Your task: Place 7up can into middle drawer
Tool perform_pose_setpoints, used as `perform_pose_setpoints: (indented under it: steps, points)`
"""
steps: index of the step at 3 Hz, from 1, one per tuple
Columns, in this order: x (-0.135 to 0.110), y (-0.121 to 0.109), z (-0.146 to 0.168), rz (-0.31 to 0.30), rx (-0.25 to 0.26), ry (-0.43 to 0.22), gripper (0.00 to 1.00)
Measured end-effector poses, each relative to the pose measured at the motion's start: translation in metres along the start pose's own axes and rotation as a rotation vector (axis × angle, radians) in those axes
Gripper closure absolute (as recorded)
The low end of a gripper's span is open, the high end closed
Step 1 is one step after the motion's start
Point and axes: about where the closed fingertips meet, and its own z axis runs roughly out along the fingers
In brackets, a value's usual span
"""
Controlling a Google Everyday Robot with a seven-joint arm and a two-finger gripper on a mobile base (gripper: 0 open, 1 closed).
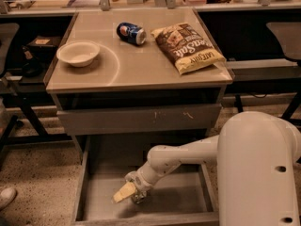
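Down under the counter's (141, 67) front edge, the middle drawer (181, 199) is pulled out. The hand (124, 192) sits low inside it, left of centre, open at the 7up can (130, 178), close to the grey floor. The arm (181, 157) comes in over the drawer's right wall. Up top: bowl (78, 53) by left edge, Pepsi can (131, 33) nr far edge, chip bag (188, 47) twd far-right corner. A scratched drawer front (117, 120) overhangs the back.
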Motion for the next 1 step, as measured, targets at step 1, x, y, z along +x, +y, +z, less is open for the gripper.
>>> perform_pose_setpoints:
  steps: [1]
  points:
    - [0.0, 0.0, 0.0, 0.0, 0.0, 0.0, 0.0]
